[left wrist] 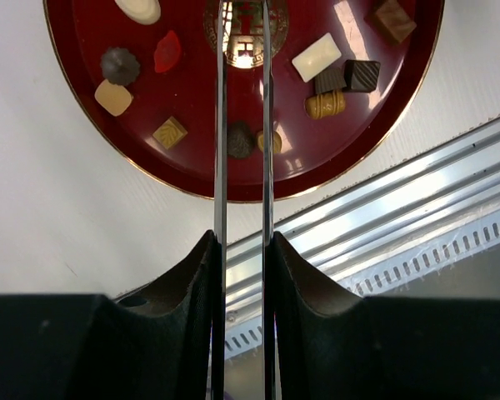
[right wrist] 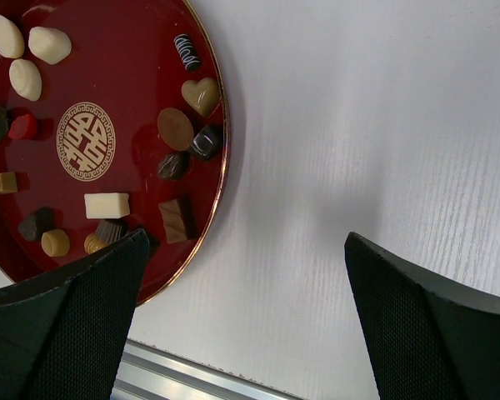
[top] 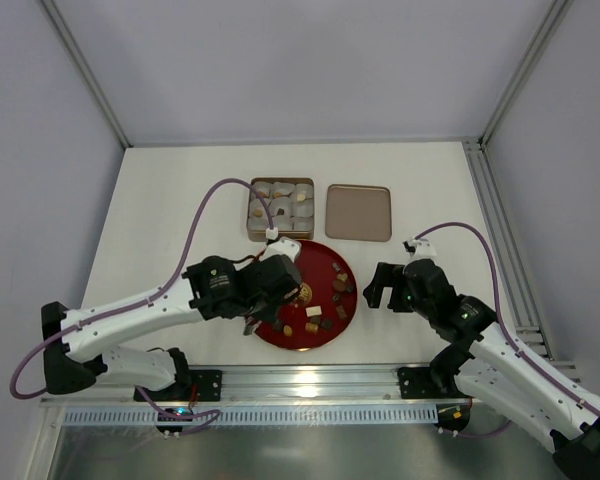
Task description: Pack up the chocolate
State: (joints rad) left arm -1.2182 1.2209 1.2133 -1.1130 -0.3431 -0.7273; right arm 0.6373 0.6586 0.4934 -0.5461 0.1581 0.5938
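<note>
Many chocolates (left wrist: pixel 327 62) on plate (left wrist: pixel 196 92), one seemingly beneath left tool (left wrist: pixel 243 25)

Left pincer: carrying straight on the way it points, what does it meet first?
Likely the plate, at its gold emblem: the left pincer aims its blades there. How high the tips stand above it is unclear.

Glossy red lacquer-like plate (right wrist: pixel 133 58) with gilt rim and emblem, smooth satin chocolate (right wrist: pixel 177 129), some ribbed, matt white finely grained table (right wrist: pixel 358 125), ridged bare-metal rail (left wrist: pixel 417 192), matt black mesh-textured pads (right wrist: pixel 75 317) on right gripper (right wrist: pixel 246 237), dull tan metal tin (top: pixel 312 210), crinkled white paper cups (top: pixel 280 192).
</note>
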